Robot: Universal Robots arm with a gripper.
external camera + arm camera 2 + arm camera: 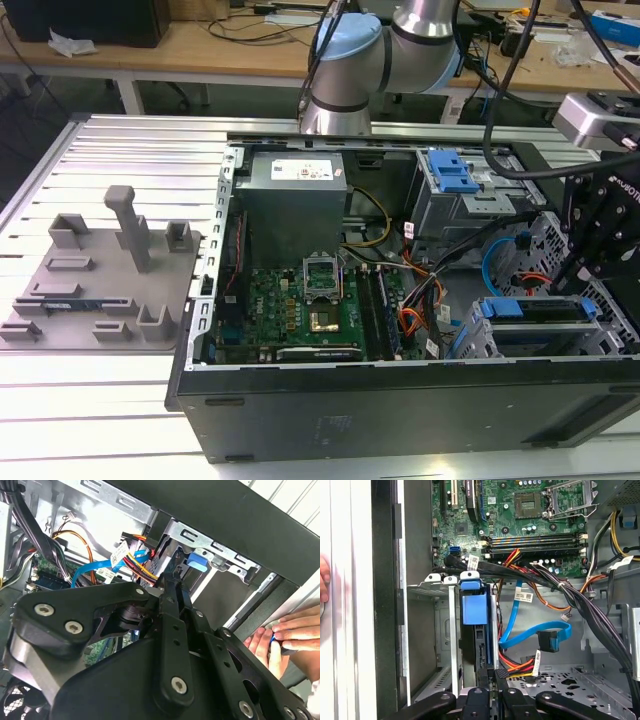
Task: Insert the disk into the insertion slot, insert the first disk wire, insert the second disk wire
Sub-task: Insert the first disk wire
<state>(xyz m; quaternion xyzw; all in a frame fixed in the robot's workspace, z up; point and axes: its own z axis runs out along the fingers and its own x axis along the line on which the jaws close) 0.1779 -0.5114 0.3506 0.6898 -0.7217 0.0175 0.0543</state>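
Observation:
The disk (535, 312) lies in the insertion slot (472, 338), a grey perforated cage at the case's front on the exterior view's right. The disk's blue carrier (474, 609) shows edge-on in the first wrist view and as a blue tab (197, 561) in the second. My gripper (494, 676) is shut at the disk's rear edge, on a black connector (502, 672) with red, yellow and black wires. My gripper (175, 576) is narrow and pressed together, with its black body (598, 225) above the cage. A blue flat cable (540, 629) hangs loose beside the disk.
The open computer case (400, 410) holds a green motherboard (300, 305), a grey power supply (295, 185) and thick black cable bundles (580, 600). A taller grey box with a blue tab (450, 175) stands behind. A person's hand (282, 635) rests outside the case wall.

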